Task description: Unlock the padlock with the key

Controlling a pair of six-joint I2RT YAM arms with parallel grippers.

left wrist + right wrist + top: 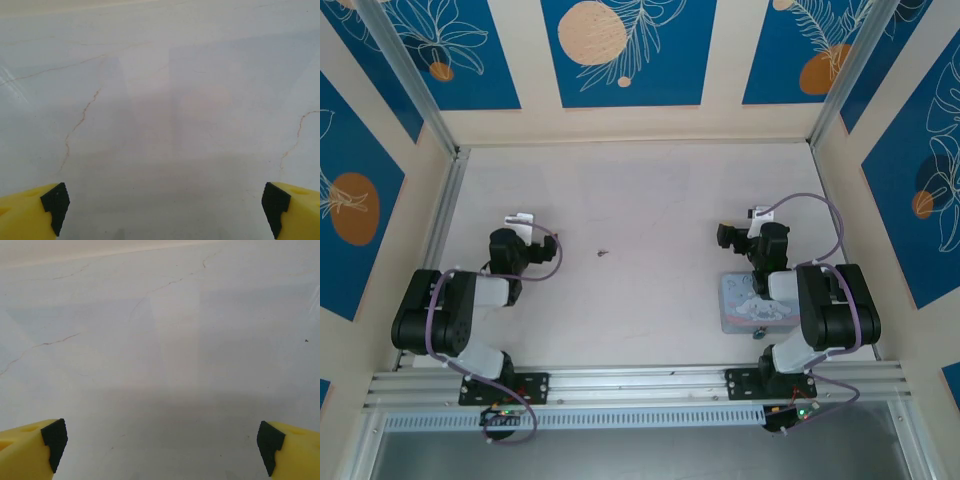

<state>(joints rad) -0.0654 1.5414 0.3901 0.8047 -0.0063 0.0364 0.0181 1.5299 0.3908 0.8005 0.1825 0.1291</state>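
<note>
The key point(603, 253) is a tiny dark sliver lying on the pale table, left of centre. A small dark, teal-tinted object that looks like the padlock point(758, 333) sits at the near edge of a pale blue tin point(740, 300), under the right arm. My left gripper point(510, 240) is a short way left of the key; in its wrist view it point(165, 207) stands open over bare table, yellow fingertips point(52, 207) wide apart. My right gripper point(732, 237) is just beyond the tin and is open point(162, 445) too, with nothing between its fingers.
The table point(650, 190) is walled at the back and both sides by cream panels with blue pictures. An aluminium rail point(640, 385) carrying both arm bases runs along the near edge. The tin lies a short way beyond the right arm's base.
</note>
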